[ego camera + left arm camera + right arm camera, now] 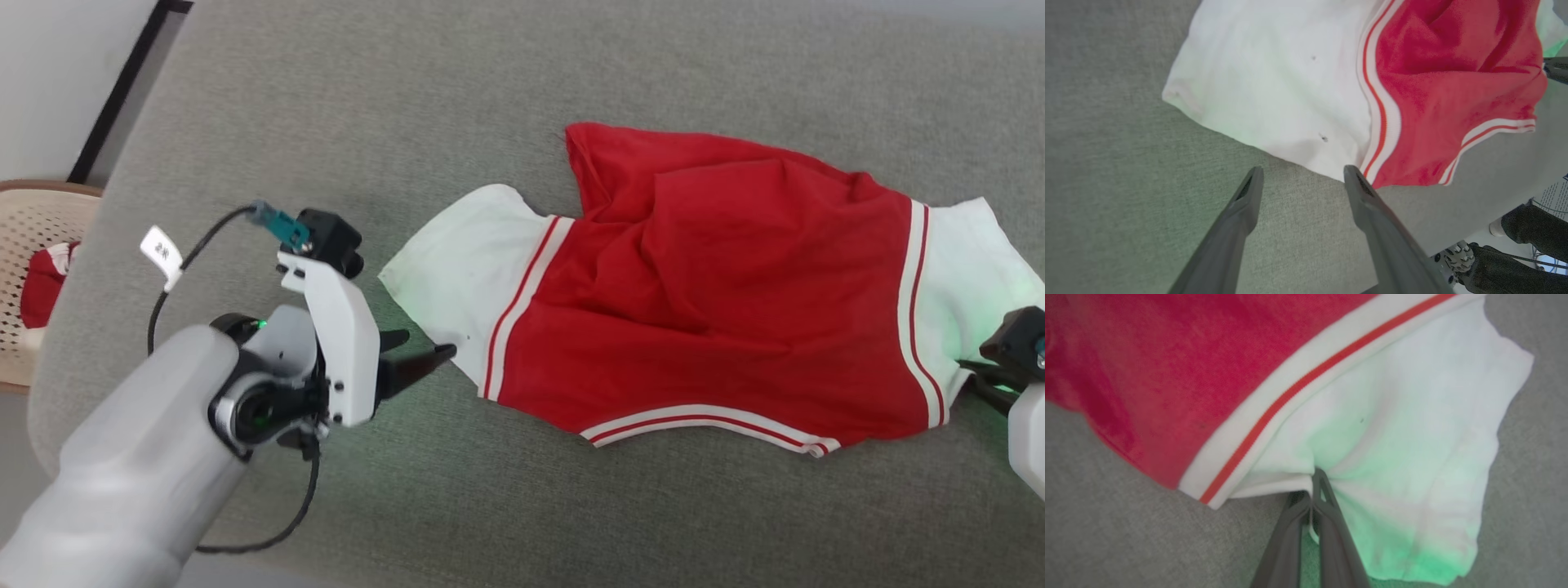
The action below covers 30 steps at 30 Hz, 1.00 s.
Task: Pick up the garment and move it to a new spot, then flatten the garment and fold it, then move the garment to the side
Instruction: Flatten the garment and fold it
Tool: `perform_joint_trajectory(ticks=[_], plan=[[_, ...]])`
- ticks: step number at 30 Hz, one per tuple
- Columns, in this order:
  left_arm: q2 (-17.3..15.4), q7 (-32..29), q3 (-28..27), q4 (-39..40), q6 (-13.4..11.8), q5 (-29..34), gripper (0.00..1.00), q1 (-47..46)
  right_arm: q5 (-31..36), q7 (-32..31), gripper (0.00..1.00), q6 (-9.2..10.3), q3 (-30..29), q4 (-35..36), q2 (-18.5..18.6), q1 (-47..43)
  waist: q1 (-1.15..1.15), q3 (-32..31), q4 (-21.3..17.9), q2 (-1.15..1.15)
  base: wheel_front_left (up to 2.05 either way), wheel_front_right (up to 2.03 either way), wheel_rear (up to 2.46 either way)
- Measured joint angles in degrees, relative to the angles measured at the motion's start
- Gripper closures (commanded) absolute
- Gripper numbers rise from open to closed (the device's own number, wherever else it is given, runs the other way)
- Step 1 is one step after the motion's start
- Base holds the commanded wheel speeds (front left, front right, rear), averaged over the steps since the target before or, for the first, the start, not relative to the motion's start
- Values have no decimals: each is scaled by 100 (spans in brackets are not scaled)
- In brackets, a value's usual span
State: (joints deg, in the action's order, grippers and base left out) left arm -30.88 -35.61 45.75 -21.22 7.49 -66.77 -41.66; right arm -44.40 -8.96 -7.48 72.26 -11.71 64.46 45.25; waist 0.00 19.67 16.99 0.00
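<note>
The red garment (702,286) lies spread on the grey cushion, a white panel at each end and striped trim along the hem. My left gripper (424,351) stands open just short of the left white panel (1274,81), fingertips apart in the air above the fabric surface and touching no cloth. At the right edge my right gripper (976,376) is shut on the lower edge of the right white panel (1392,428); the cloth puckers around its fingers (1327,502).
The grey cushion (506,506) stretches wide around the garment. A beige perforated basket (24,245) holding red cloth stands off its left edge. In the left wrist view, a person's dark trouser legs (1531,228) and a shoe show beyond the cushion's front edge.
</note>
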Motion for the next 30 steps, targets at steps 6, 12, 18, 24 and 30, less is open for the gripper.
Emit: perform_joint_trajectory(ticks=[6, 12, 18, 24, 30], plan=[[479, -435, -79, -870, 0, -593, 0, -313, 66, -59, 100, -14, 1, 85, -23, 209, 0, 178, -128, 0, 0, 0, 0], [667, -811, 59, -1538, 15, -664, 0, -694, 107, -86, 100, -29, 11, 153, -58, 359, 0, 325, -235, 0, 0, 0, 0], [746, -822, 127, -1800, 14, -745, 100, -844, 116, -83, 100, -29, 10, 169, -116, 432, 0, 386, -331, 0, 0, 0, 0], [692, -534, 92, -1680, 7, -1020, 100, -736, 25, 226, 100, -19, 42, -13, -250, 435, 0, 223, -413, 0, 0, 0, 0], [399, 127, -120, -1051, 7, -1289, 100, -446, -107, 746, 100, -16, -170, -197, -425, 210, 0, -122, -494, 0, 0, 0, 0]])
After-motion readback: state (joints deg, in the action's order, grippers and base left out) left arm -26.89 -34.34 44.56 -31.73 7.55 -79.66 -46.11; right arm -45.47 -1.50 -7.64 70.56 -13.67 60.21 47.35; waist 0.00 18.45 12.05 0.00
